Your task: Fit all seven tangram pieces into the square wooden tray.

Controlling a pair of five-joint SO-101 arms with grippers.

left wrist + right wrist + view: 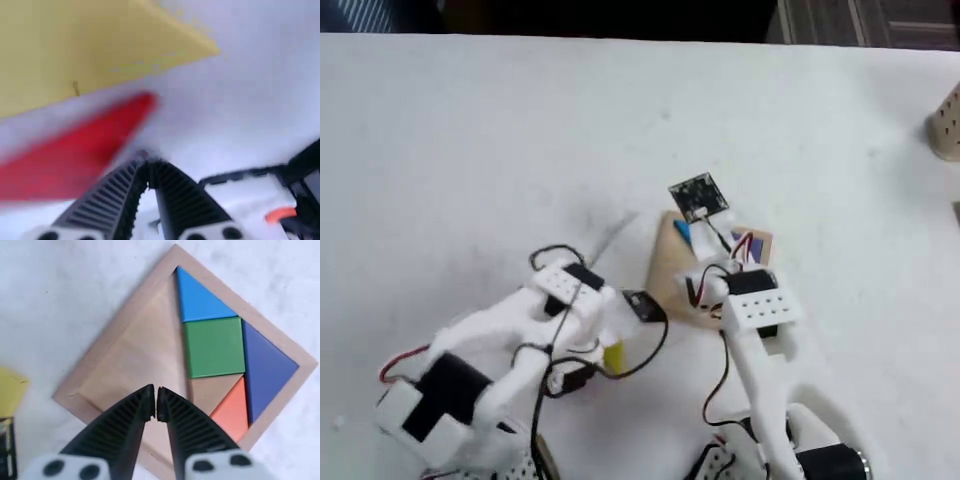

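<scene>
Plainly, left fingers [115, 200] and right fingers [125, 425] were pinched narrow, empty; I judged left must widen around the red triangle [75, 155]

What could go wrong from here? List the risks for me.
The left gripper, jaws shut, sits beside the red triangle and might shove it instead of gripping it. The right gripper hovers over the bare half of the wooden tray, so it might block a piece arriving there.

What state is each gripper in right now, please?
Left gripper: closed, empty, near the red triangle.
Right gripper: closed, empty, above the wooden tray.
</scene>
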